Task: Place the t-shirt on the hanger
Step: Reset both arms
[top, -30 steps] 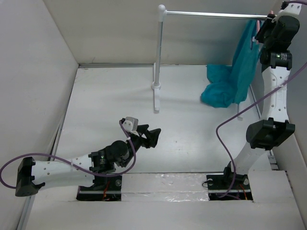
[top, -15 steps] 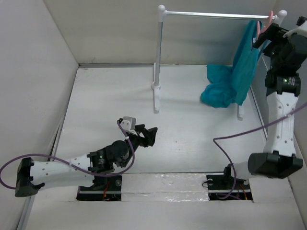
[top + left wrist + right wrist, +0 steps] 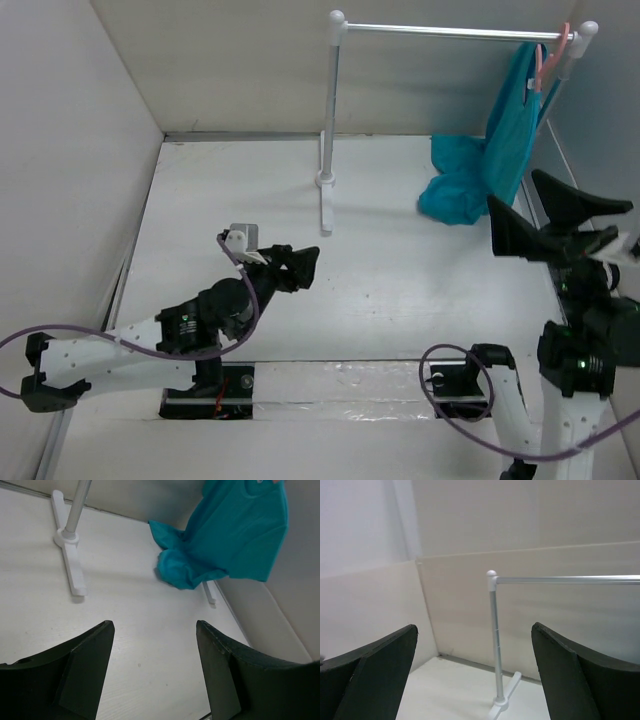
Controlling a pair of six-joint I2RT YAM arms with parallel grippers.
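The teal t-shirt (image 3: 508,135) hangs from the pink hanger (image 3: 549,62), whose hook sits over the silver rail (image 3: 450,32) near its right end. The shirt's lower part lies bunched on the table (image 3: 452,198). In the left wrist view the t-shirt (image 3: 235,535) drapes at the upper right. My right gripper (image 3: 548,217) is open and empty, drawn back in front of the shirt and apart from it. The right wrist view shows only the right gripper (image 3: 474,627), the rail and the wall. My left gripper (image 3: 291,266) hovers open and empty mid-table, as the left wrist view of the left gripper (image 3: 154,626) shows.
The rail stands on two white posts; the left post (image 3: 329,120) has a foot (image 3: 325,205) on the table, also in view as a foot (image 3: 70,560) from the left wrist. White walls close in the left, back and right sides.
My right gripper opened, let go at the rail's right end and pulled back toward the near right. The shirt and hanger stay on the rail. The left arm shifted slightly left.
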